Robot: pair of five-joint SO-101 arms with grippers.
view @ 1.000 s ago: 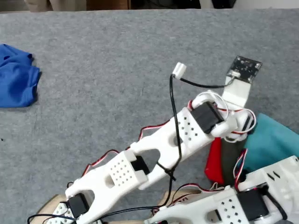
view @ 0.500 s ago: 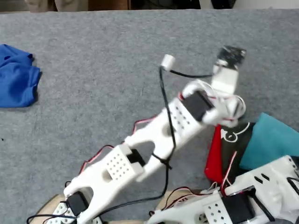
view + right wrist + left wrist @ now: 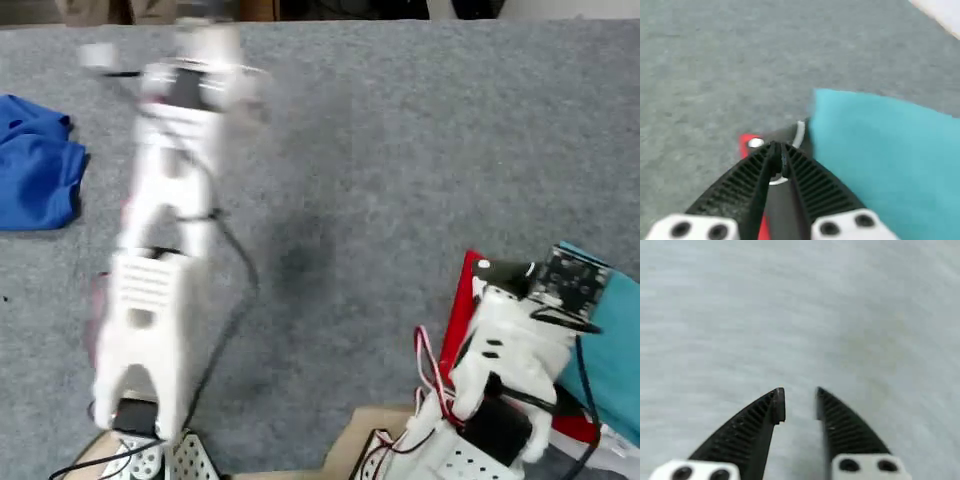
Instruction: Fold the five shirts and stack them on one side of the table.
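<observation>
Teal shirt (image 3: 612, 385), dark shirt, red shirt and white shirt lie layered in one pile at the table's right near corner. The white is lowest, the red lies on it, the dark one lies on the red, and the teal overlaps the dark one's edge. By that pile, I judge four shirts folded and stacked.

The blue shirt (image 3: 35, 170) lies crumpled at the left edge, well apart from the pile and not yet folded. That makes five, so all of the five are accounted for.

The right gripper (image 3: 779, 156) hangs over the dark shirt with its jaws pressed together on nothing. The left gripper (image 3: 800, 404) sits above bare felt, jaws a narrow slit apart and empty, its arm stretched toward the far left.

The grey felt table (image 3: 400, 150) is the only holder, carrying the pile and the loose blue shirt.
</observation>
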